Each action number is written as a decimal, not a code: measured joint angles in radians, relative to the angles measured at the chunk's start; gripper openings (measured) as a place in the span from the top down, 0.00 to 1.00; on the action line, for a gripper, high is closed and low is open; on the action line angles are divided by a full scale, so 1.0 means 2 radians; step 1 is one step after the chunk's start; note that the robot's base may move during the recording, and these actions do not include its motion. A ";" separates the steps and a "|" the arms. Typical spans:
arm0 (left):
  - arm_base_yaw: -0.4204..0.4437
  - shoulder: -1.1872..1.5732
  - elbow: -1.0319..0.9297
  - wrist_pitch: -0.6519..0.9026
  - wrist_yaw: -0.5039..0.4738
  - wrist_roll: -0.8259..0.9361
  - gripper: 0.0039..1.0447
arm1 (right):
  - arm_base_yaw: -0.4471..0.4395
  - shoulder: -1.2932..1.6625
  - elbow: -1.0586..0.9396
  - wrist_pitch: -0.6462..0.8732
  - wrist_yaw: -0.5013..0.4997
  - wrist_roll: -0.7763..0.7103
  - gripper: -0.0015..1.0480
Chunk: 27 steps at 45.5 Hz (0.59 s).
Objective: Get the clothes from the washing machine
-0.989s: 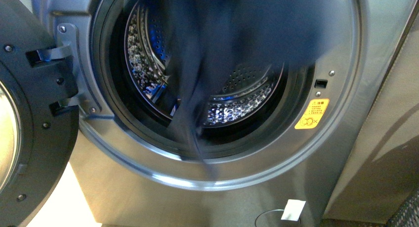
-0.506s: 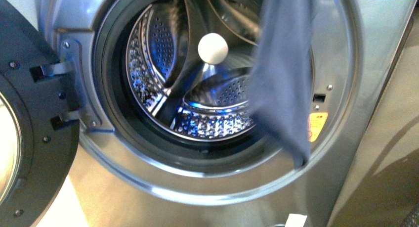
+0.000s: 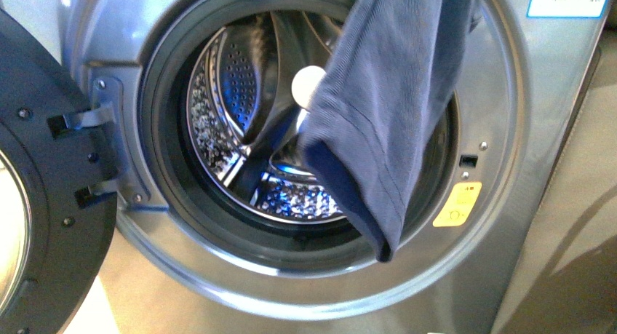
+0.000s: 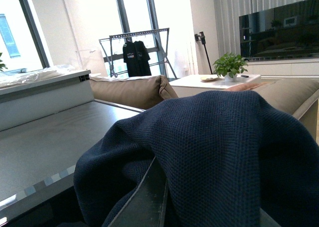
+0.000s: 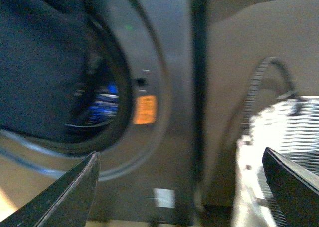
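while hanging down from above frame, covers right half of washing machine (image 3: 509, 152) mouth: clothes (image 3: 385, 116), navy, ribbed, lowest corner reaching the lower door ring, out of drum (image 3: 225, 108). shows door (image 3: 44, 203) open at left. shows white knob (image 3: 308, 83) at drum back, partly hidden by clothes. leaves yellow sticker (image 3: 458, 204) uncovered, right of mouth, just beside the hem.

from left wrist: shows clothes draped over left tool (image 4: 149, 192), with only a grey bar of it poking out under fabric. cannot tell how far shut or whether pinching the cloth. shows sofa (image 4: 134, 90) and drying rack (image 4: 134, 50) behind.

from right wrist, blurred: shows right tool (image 5: 179, 187) spread wide, fingers (image 5: 70, 192) far apart, nothing between. faces machine front and sticker. shows woven basket (image 5: 284, 122) near the machine, on the side away from the mouth.
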 joint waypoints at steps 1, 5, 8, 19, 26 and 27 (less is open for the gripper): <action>0.000 0.000 0.000 0.000 0.000 0.000 0.88 | -0.014 0.006 0.000 0.008 -0.037 0.021 0.07; 0.000 0.000 0.000 0.000 0.000 0.000 0.88 | -0.066 0.032 0.012 0.035 -0.160 0.129 0.07; 0.000 0.000 0.000 0.000 0.000 0.000 0.88 | -0.084 0.048 0.028 0.052 -0.192 0.169 0.07; 0.000 0.000 0.000 0.000 0.000 0.000 0.88 | -0.099 0.137 0.142 0.133 -0.222 0.212 0.07; 0.000 0.000 0.000 0.000 0.000 0.000 0.88 | -0.111 0.221 0.237 0.193 -0.239 0.233 0.07; 0.000 0.000 0.000 0.000 0.000 0.000 0.88 | -0.112 0.233 0.253 0.198 -0.239 0.233 0.07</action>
